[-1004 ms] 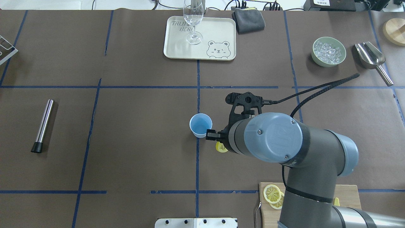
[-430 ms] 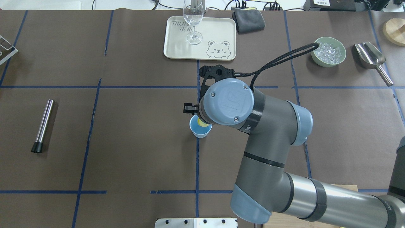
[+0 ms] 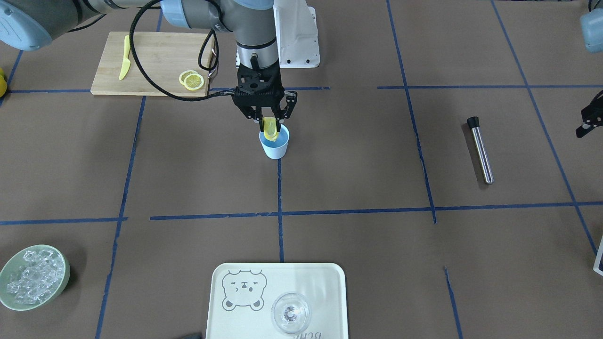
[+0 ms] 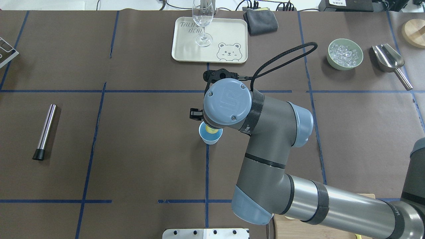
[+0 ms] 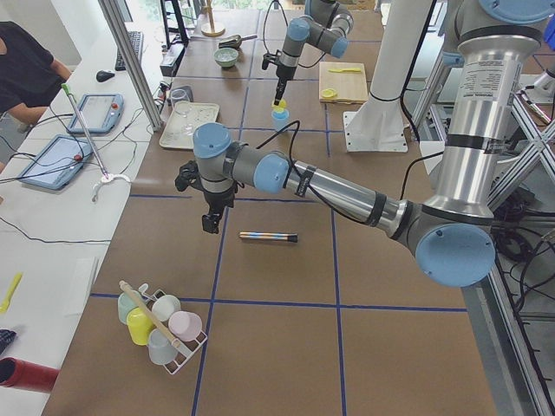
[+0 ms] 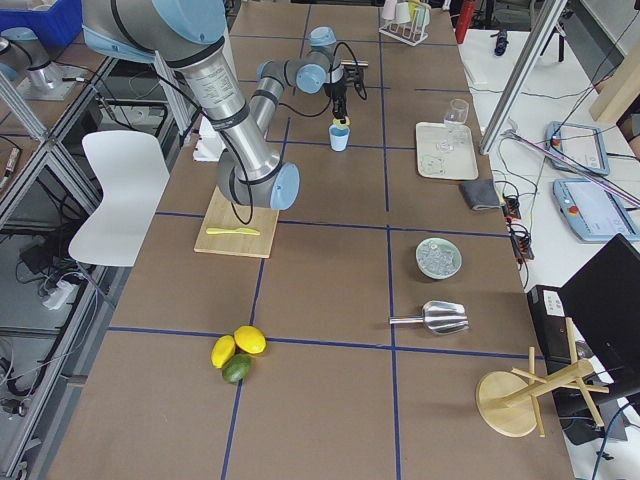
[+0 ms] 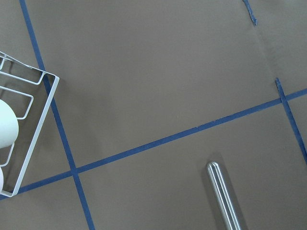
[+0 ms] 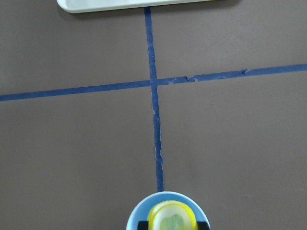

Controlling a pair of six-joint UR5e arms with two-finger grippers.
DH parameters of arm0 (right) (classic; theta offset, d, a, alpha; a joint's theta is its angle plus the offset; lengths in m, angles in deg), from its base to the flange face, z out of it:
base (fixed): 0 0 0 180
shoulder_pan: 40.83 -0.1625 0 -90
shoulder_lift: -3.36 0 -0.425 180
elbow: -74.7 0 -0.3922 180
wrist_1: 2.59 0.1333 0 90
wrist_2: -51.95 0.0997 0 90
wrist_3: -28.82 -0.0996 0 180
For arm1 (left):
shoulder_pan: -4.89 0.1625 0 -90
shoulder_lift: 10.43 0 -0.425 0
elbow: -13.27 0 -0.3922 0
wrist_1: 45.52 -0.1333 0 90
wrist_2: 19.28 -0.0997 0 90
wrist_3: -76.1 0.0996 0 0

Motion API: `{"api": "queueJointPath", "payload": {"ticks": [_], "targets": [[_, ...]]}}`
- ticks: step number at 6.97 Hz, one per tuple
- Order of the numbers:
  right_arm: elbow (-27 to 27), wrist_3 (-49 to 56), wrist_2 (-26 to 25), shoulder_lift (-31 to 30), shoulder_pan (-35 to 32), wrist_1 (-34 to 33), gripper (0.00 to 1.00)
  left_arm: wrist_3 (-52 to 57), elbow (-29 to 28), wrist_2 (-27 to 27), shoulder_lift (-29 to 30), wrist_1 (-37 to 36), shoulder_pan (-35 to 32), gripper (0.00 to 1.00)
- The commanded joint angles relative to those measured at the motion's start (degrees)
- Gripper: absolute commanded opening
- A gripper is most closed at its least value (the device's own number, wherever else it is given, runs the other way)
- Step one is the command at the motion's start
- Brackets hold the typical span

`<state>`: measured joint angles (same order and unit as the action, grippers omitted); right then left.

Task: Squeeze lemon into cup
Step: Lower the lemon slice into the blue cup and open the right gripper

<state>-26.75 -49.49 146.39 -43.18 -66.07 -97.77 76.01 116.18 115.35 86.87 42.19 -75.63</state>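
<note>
My right gripper (image 3: pixel 269 126) points straight down and is shut on a lemon slice (image 3: pixel 270 130), held on edge just above the mouth of the light-blue cup (image 3: pixel 274 147). In the right wrist view the slice (image 8: pixel 171 218) sits between the two black fingertips (image 8: pixel 143 224) over the cup's rim (image 8: pixel 165 194). In the overhead view the wrist covers the gripper; only the cup (image 4: pixel 210 138) and a bit of yellow show. My left gripper (image 3: pixel 589 120) is far off at the table's edge, wide open.
A cutting board (image 3: pixel 150 52) holds two more lemon slices (image 3: pixel 192 81) and a yellow knife (image 3: pixel 124 63). A tray (image 3: pixel 325 282) carries a clear glass (image 3: pixel 290 313). A bowl of ice (image 3: pixel 33 278), a steel scoop (image 4: pixel 388 59) and a steel muddler (image 3: pixel 480 150) lie around.
My right arm swung from the right of the cup to above it, carrying the lemon slice. The slice now hangs over the cup's mouth.
</note>
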Motion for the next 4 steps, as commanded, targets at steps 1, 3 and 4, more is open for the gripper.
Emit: {"api": "queueJointPath", "payload": {"ticks": [1,3,4], "targets": [[0.46,0.08,1.02,-0.3,0.37,0.0,0.43,0.0,-0.08,-0.06,0.07,0.0,0.01,1.0],[0.73,0.43,0.93,-0.21,0.37,0.08,0.7,0.0,-0.08,-0.06,0.16,0.0,0.01,1.0],[0.82,0.87,0.93,-0.04,0.37,0.17,0.79,0.0,0.0,-0.06,0.16,0.0,0.01,1.0]]}}
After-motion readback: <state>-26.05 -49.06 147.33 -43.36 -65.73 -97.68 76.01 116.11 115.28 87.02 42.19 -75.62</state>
